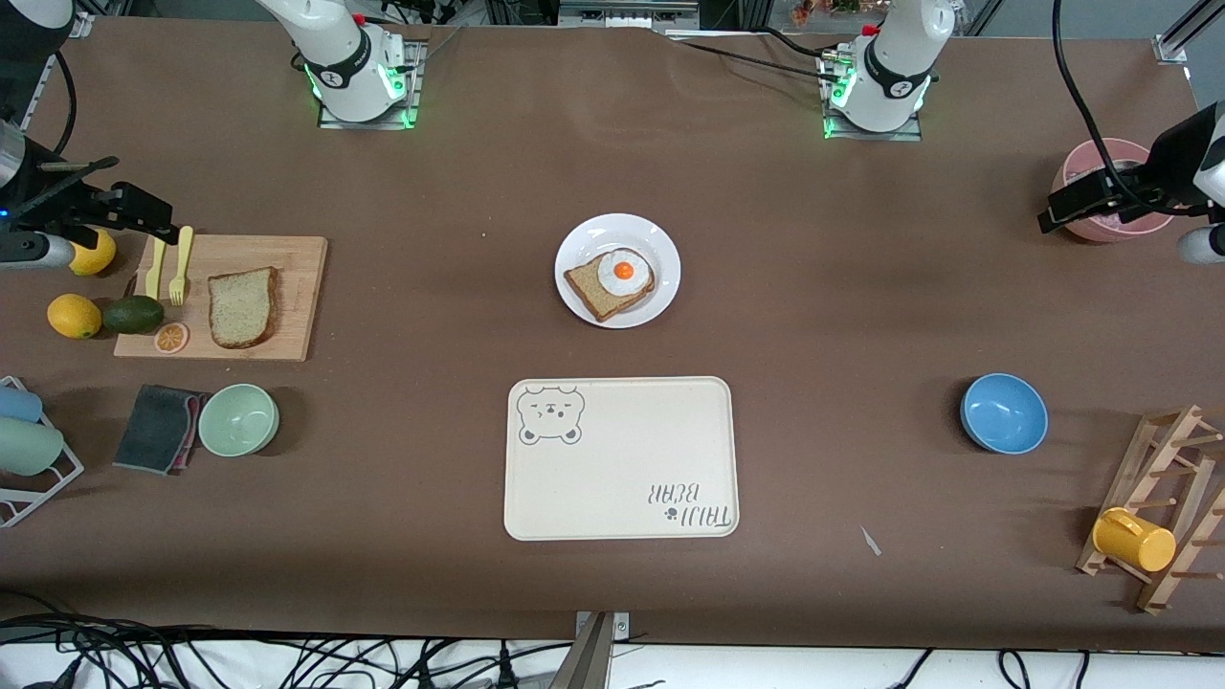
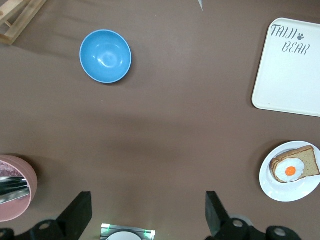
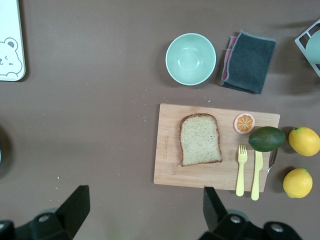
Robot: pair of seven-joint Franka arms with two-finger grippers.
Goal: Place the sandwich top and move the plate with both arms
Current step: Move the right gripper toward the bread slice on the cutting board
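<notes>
Right pincer [image 3: 142, 212] and left pincer [image 2: 147, 212] hang released, nothing started; right must first descend on the sandwich top [image 1: 243, 306].

Brown table [image 1: 861, 287] — white floor edge [image 1: 287, 670]

Plate [image 1: 660, 244] mid-worktop [image 1: 861, 287], carrying toast [image 1: 598, 290] with fried egg [image 1: 624, 272] on top. Tray [image 1: 622, 459] nearer the front camera than the plate. Cutting board [image 1: 297, 287] toward the right arm's end; on it the sandwich top [image 1: 242, 306], fork [image 1: 179, 268], knife [image 1: 155, 268], orange slice [image 1: 172, 337]. Avocado [image 1: 132, 314] on the board's edge, two lemons [image 1: 74, 316] beside the board. One bowl [image 1: 238, 419] and cloth [image 1: 158, 428] nearer the camera than the board. Another bowl [image 1: 1003, 412] toward the left arm's end.
</notes>
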